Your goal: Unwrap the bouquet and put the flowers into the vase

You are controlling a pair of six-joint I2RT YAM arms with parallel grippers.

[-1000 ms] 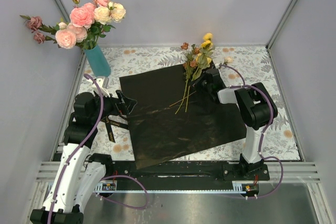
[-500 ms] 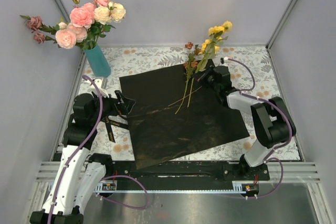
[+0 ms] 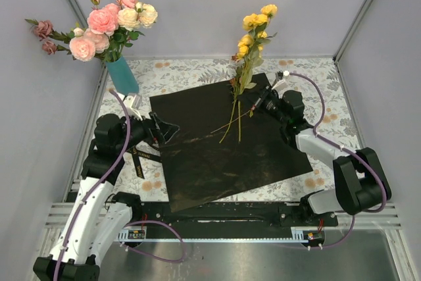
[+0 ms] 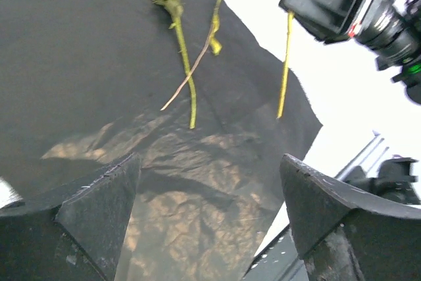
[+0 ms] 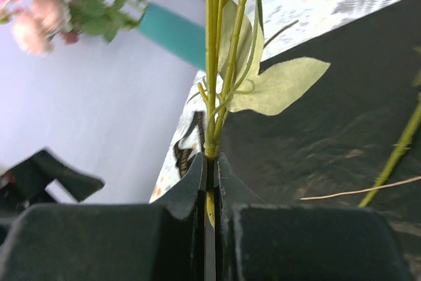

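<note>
Right gripper [image 5: 209,162] clenched on the lower stem of a yellow flower [image 3: 248,44], blooms upright above it, two loose stems [image 3: 231,122] lying on black paper [image 3: 210,159] just left of it; left gripper [image 3: 163,131] spread wide, grasping nothing, vase [image 3: 122,76] beyond it.

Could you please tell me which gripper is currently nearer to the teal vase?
The left. The left gripper hangs open at the black paper's left edge, on the teal vase's side; the right gripper, shut on a yellow-flowered stem, is across the paper.
</note>
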